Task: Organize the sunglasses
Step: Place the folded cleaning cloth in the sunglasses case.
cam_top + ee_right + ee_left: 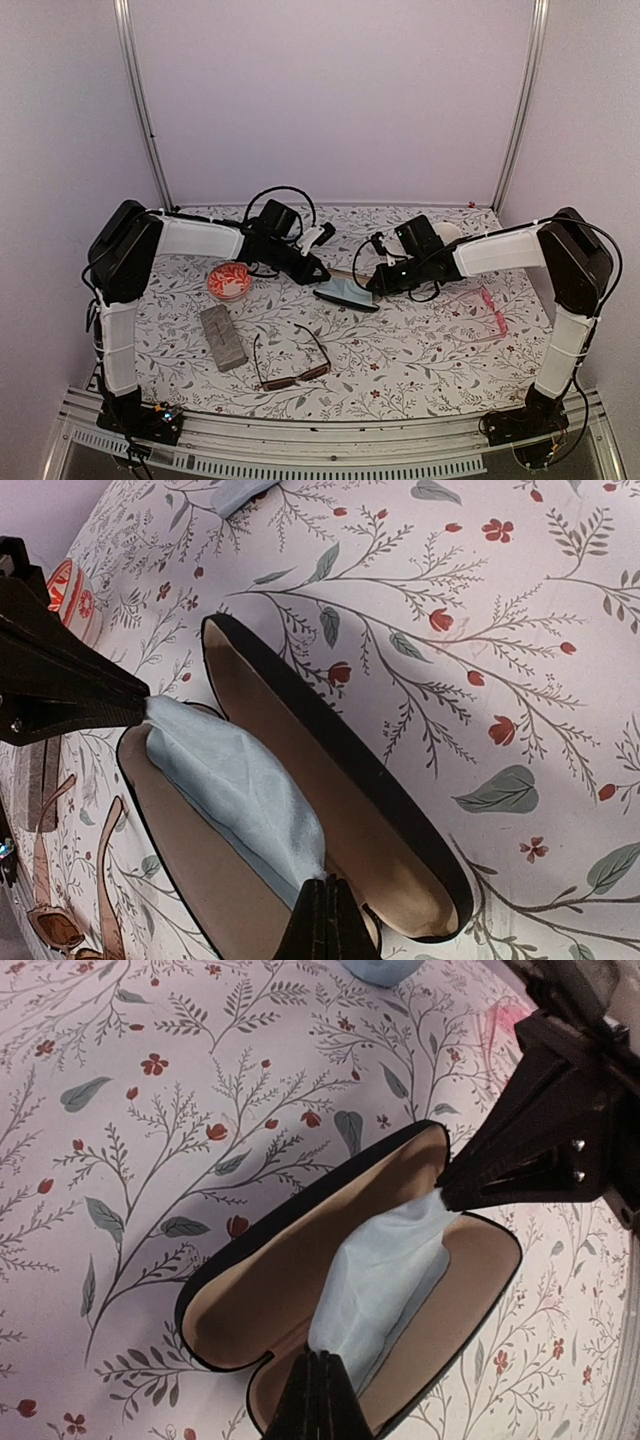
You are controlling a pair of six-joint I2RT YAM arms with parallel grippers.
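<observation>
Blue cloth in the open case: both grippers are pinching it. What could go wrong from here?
1. The left gripper and right gripper pinch opposite ends of the cloth; pulling apart could tear it or make one grip slip.
2. The cloth sags into the open black case; lifting it may drag or shift the case.

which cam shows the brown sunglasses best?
Top external: the brown sunglasses show whole, temples unfolded, nothing covering them. Right wrist catches only part of the frame and temples at its lower left edge. Left wrist doesn't show them.
</observation>
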